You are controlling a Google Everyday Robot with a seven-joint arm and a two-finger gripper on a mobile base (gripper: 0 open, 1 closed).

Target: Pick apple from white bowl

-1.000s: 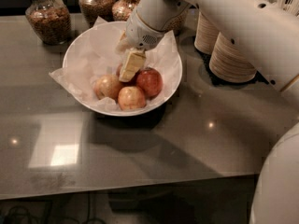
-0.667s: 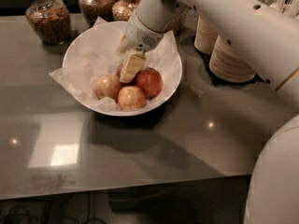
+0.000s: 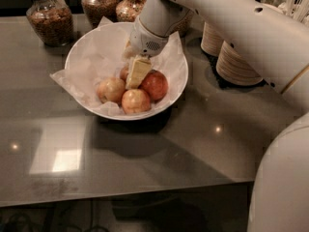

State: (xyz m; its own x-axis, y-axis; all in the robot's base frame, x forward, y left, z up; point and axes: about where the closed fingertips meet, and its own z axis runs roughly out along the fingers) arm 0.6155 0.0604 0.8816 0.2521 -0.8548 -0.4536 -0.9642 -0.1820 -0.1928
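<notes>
The white bowl [image 3: 87,42], wide and lined with crumpled white paper, stands on the grey table and holds several apples. The dark brownish-red apple [image 3: 124,73] lies at the back of the pile, mostly hidden behind my gripper. A brighter red apple [image 3: 155,85] lies at the right, and two pale yellow-pink apples lie at the left [image 3: 111,90] and front [image 3: 136,101]. My gripper [image 3: 132,79] reaches down into the bowl from above and sits among the apples, right against the dark one.
Glass jars of brown food [image 3: 49,16] stand behind the bowl at the table's far edge. Stacks of beige paper bowls [image 3: 239,64] stand to the right. My white arm [image 3: 241,28] crosses the upper right, and the robot's body [image 3: 285,178] fills the lower right.
My gripper has dipped slightly lower among the apples. The bowl and apples have not moved.
</notes>
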